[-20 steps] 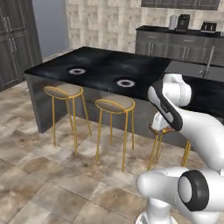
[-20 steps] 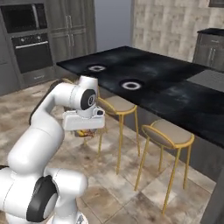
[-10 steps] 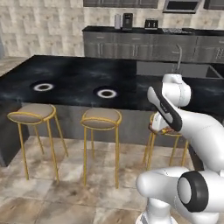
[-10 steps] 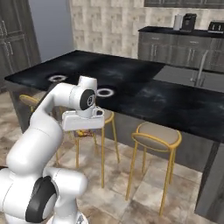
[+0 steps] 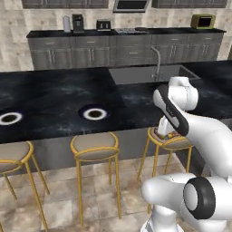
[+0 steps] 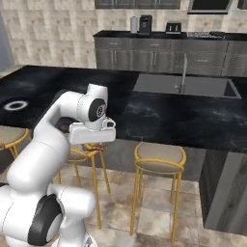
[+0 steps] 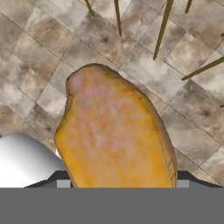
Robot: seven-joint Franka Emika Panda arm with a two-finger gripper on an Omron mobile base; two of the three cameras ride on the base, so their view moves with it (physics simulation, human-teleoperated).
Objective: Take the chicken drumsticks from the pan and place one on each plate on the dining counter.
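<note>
Base swung, whole scene shifted; gripper (image 6: 94, 145) holds one golden drumstick (image 7: 114, 135); two plates (image 5: 94, 113) on dining counter (image 5: 54, 97).

Base views flanking, facing dining counter (image 5: 54, 108).

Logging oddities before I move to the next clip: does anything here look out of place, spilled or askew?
Nothing spilled or toppled. One thing to note: a golden-orange drumstick is in the claw, low over the tiled floor beside the stools rather than above the counter. Both plates on it sit flat and bare.
</note>
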